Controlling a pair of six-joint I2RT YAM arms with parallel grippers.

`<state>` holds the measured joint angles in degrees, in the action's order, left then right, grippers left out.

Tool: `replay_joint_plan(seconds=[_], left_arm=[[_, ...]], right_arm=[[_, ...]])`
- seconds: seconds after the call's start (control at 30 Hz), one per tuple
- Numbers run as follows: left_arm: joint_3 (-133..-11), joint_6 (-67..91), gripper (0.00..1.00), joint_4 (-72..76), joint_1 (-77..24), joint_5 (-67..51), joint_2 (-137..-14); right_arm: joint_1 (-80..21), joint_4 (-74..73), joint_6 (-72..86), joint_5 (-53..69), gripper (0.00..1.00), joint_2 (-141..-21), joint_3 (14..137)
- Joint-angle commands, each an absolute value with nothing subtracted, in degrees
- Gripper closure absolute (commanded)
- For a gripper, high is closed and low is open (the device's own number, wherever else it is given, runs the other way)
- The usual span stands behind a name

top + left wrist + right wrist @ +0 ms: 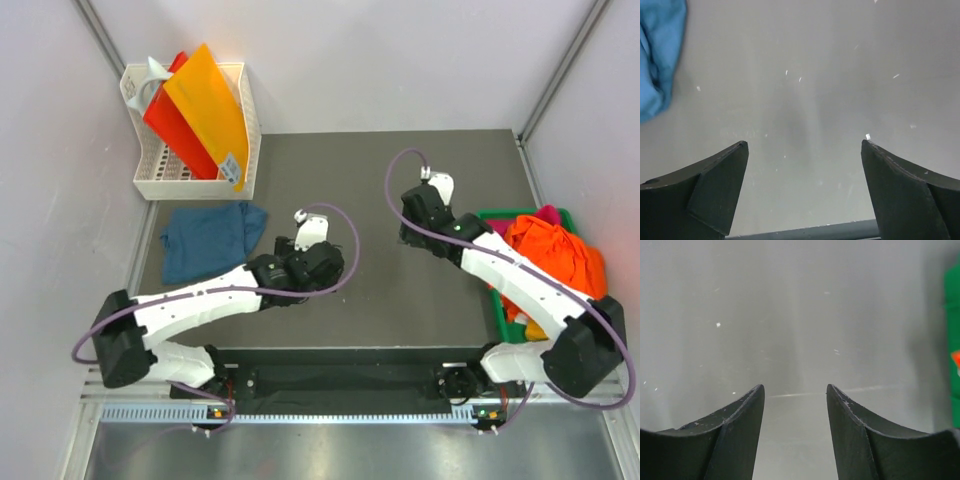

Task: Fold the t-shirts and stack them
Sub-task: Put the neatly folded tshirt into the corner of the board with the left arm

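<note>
A dark teal-blue t-shirt [210,238] lies loosely folded on the grey table at the left, and its edge shows at the top left of the left wrist view [657,55]. A heap of t-shirts fills the green tray at the right: bright orange [555,255] on top, magenta-pink [548,213] behind it, a bit of yellow [535,330] at the near end. My left gripper [297,232] [805,145] hangs open over bare table just right of the blue shirt, holding nothing. My right gripper [428,190] [795,387] is open over bare table left of the tray, also holding nothing.
The green tray [490,216] [952,340] stands at the table's right edge. A white plastic basket [150,180] with orange, red and yellow sheets leans at the back left corner. Grey walls close in on both sides.
</note>
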<state>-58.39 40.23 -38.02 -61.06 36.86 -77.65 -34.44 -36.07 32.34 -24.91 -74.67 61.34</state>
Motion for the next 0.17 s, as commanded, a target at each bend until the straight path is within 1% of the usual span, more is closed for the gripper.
replay_joint_plan(seconds=[0.0,0.03,0.13], left_arm=[[-58.01,34.28,0.06,-35.07,-61.0,36.39,-73.65],[-58.09,34.8,0.08,-35.68,-61.0,35.26,-73.83],[-58.45,38.23,0.06,-38.23,-61.08,31.22,-74.1]], right_arm=[[-37.08,-41.66,38.13,-32.24,0.47,-69.7,63.2],[-37.52,-42.44,39.8,-32.86,0.47,-68.65,62.85],[-39.46,-45.16,42.61,-34.8,0.47,-66.98,62.14]])
